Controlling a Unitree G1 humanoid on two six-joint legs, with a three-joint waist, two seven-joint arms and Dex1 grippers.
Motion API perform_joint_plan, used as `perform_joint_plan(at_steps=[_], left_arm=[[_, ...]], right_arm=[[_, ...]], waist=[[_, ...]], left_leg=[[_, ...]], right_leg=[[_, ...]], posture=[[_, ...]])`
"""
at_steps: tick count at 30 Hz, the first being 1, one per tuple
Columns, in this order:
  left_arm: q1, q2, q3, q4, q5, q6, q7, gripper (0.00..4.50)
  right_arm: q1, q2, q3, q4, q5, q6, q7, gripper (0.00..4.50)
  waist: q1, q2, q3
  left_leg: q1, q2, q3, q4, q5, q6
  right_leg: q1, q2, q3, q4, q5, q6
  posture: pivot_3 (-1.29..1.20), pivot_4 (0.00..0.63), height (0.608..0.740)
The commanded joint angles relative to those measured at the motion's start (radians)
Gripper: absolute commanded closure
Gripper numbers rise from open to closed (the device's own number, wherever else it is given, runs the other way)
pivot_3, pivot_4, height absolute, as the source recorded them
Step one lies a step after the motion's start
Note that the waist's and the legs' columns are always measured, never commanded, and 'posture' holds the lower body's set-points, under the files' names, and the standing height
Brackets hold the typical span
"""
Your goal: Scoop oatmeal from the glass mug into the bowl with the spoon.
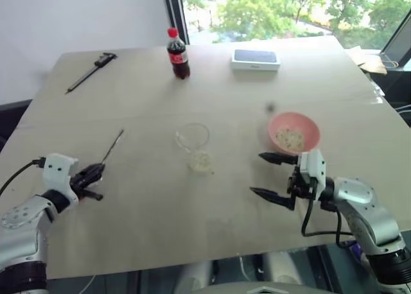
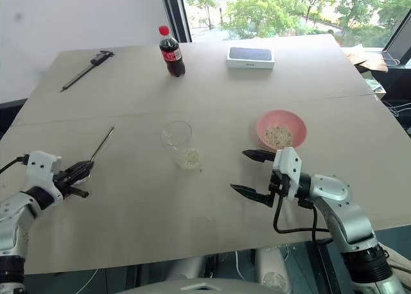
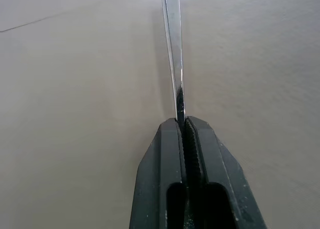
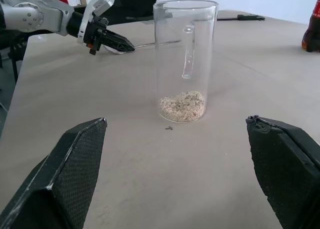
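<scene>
At the far left, the left hand is clamped tight near the bowl end of the spoon, its two black fingers pressed together with the thin silver handle pinched between them (the left wrist view shows the metal strip running straight out from the closed tips). The spoon lies low over the pale surface, pointing away from the hand toward the far side. Far behind it, near the back left edge, lies a long dark caliper tool.

Toward the middle stands the glass mug, upright and clear, with a small heap of oatmeal at its bottom; its handle faces away from the right hand in the right wrist view, and a tiny crumb sits on the surface just beside its base. Well behind the mug a small cola bottle with a red cap stands upright, and to its right lies a flat white box with a dark top.

Right of the mug sits the pink bowl, already holding some oat flakes. Just in front of the bowl the right hand hovers with its fingers spread wide, gripping nothing, pointing sideways toward the mug, which stands framed between its two fingertips but well apart from them.
</scene>
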Motion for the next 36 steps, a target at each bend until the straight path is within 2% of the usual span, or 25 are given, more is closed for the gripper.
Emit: perform_joint_plan(at_steps=[1, 5, 9, 16, 20, 23, 29, 36], left_arm=[[-0.004, -0.027, 0.032, -0.196, -0.019, -0.044, 0.055, 4.47], [-0.041, -0.047, 0.036, -0.333, -0.041, -0.02, 0.098, 4.47], [-0.164, -0.037, 0.016, -0.488, -0.088, 0.035, 0.15, 4.47], [-0.343, -0.007, -0.082, -0.597, -0.128, 0.118, 0.132, 4.47], [-0.439, 0.005, -0.144, -0.628, -0.16, 0.172, 0.098, 4.47], [-0.505, 0.014, -0.195, -0.646, -0.182, 0.209, 0.069, 4.47], [-0.541, 0.026, -0.236, -0.64, -0.198, 0.232, 0.0, 4.47], [-0.554, 0.06, -0.26, -0.65, -0.186, 0.233, -0.063, 4.47]], right_arm=[[-0.056, 0.015, -0.05, -0.003, 0.069, 0.061, -0.029, 0.0], [-0.112, 0.025, -0.085, 0.025, 0.108, 0.118, -0.056, 0.0], [-0.234, 0.048, -0.153, 0.066, 0.188, 0.216, -0.128, 0.0], [-0.433, 0.111, -0.197, 0.032, 0.31, 0.398, -0.306, 0.0], [-0.56, 0.162, -0.209, 0.03, 0.362, 0.494, -0.432, 0.0], [-0.658, 0.19, -0.211, 0.039, 0.405, 0.558, -0.491, 0.0], [-0.748, 0.201, -0.174, 0.05, 0.418, 0.621, -0.49, 0.0], [-0.81, 0.264, -0.162, 0.081, 0.43, 0.644, -0.502, 0.0]], waist=[[0.004, -0.006, 0.002], [0.013, -0.01, 0.002], [0.013, -0.012, 0.004], [0.0, -0.012, 0.004], [0.0, -0.012, 0.004], [-0.001, -0.012, 0.004], [-0.002, -0.012, 0.004], [-0.004, -0.011, 0.004]], left_leg=[[-0.001, 0.0, -0.001, 0.0, 0.0, 0.0], [-0.003, 0.0, -0.005, 0.0, 0.001, -0.002], [-0.004, -0.001, -0.004, 0.001, 0.003, -0.005], [-0.006, -0.001, -0.001, -0.001, 0.003, -0.006], [-0.024, -0.001, -0.001, 0.007, 0.005, -0.007], [-0.025, -0.002, 0.0, 0.008, 0.005, -0.007], [-0.025, -0.001, 0.0, 0.009, 0.005, -0.007], [-0.024, -0.002, 0.001, 0.011, 0.005, -0.007]], right_leg=[[0.0, 0.0, -0.001, 0.0, 0.0, 0.0], [0.0, -0.001, -0.001, 0.0, 0.0, -0.001], [-0.001, -0.001, -0.001, -0.001, 0.001, -0.001], [-0.005, 0.001, -0.001, 0.0, 0.001, -0.001], [-0.023, 0.005, 0.0, 0.007, 0.001, -0.002], [-0.024, 0.005, 0.0, 0.007, 0.001, -0.002], [-0.023, 0.007, 0.0, 0.008, 0.001, -0.002], [-0.024, 0.007, 0.001, 0.012, 0.001, -0.002]], posture=[[0.0, 0.15, 0.74], [0.0, 0.15, 0.74], [0.0, 0.15, 0.74], [0.0, 0.15, 0.74], [0.0, 0.15, 0.74], [0.0, 0.15, 0.74], [0.0, 0.15, 0.74], [0.0, 0.15, 0.74]])
